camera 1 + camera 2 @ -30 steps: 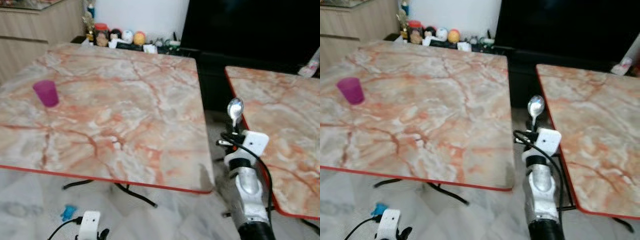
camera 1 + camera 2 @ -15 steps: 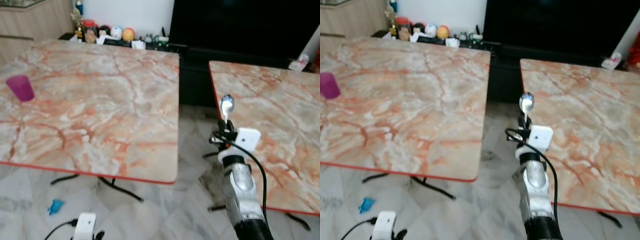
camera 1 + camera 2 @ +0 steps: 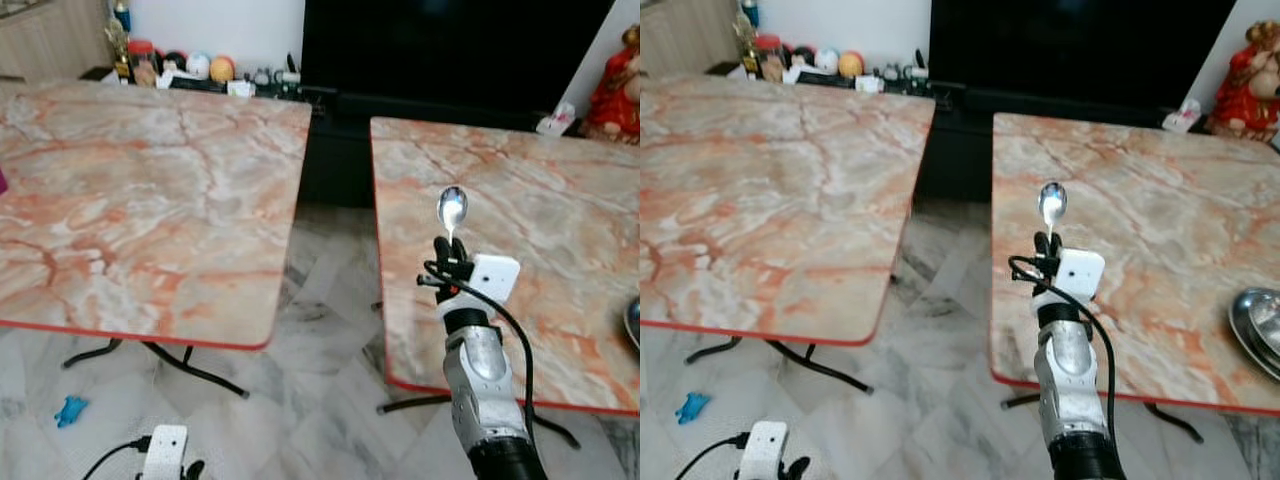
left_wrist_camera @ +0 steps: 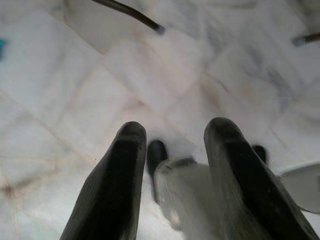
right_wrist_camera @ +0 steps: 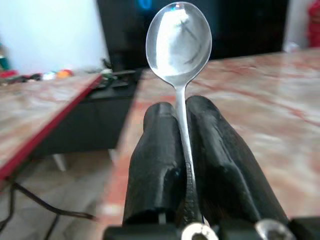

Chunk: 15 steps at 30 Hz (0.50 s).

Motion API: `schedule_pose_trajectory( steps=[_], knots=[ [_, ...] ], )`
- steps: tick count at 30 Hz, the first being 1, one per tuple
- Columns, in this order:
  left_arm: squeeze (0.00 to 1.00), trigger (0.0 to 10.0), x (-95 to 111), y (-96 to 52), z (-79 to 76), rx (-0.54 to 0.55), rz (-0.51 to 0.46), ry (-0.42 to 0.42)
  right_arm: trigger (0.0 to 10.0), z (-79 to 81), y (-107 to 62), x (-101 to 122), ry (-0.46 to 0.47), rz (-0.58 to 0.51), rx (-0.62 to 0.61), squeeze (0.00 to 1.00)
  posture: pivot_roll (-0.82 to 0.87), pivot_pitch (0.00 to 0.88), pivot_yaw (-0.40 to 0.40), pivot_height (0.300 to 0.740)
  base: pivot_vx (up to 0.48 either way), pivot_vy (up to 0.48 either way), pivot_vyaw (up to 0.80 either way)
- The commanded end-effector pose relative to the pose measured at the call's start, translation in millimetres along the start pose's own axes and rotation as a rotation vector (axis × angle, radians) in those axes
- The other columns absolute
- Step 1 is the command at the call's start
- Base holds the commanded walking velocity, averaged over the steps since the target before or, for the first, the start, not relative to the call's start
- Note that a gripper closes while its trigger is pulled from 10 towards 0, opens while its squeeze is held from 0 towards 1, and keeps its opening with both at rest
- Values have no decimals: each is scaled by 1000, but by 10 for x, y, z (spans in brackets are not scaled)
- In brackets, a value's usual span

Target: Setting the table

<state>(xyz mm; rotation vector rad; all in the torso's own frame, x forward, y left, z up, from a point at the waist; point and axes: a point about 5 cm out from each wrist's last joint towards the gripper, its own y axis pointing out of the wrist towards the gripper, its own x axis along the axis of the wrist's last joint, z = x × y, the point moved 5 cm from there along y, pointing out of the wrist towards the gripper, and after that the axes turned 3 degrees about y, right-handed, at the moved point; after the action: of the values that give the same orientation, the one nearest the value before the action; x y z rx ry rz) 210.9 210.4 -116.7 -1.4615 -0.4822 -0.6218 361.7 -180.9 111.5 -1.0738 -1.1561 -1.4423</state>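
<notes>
My right gripper is shut on the handle of a silver spoon, which points forward, about level, with its bowl at the far end. It hovers over the near left edge of the right marble table. The right wrist view shows the spoon pinched between the two black fingers. A metal dish lies at that table's right edge, partly cut off by the picture. My left gripper hangs low over the tiled floor, open and holding nothing.
A second marble table stands to the left, with a floor gap between the two. Behind are a black TV, a shelf of small items and a red figurine. A blue scrap lies on the floor.
The view has swung to the right: the purple cup has gone off the left side, and the right table and metal dish have come in. The spoon stays gripped.
</notes>
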Motion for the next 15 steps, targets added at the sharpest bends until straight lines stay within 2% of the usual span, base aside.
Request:
schedule_pose_trajectory(
  steps=[1,15],
  knots=[
    [0,10000,-46,-10,28,6,21,7,10000,34,36,81,8,-26,6,0,46,26,-74,740,0,-304,0],
    [0,10000,-33,-8,50,15,19,-1,10000,16,40,83,3,-24,6,0,50,18,-77,740,0,-304,0]
  ],
)
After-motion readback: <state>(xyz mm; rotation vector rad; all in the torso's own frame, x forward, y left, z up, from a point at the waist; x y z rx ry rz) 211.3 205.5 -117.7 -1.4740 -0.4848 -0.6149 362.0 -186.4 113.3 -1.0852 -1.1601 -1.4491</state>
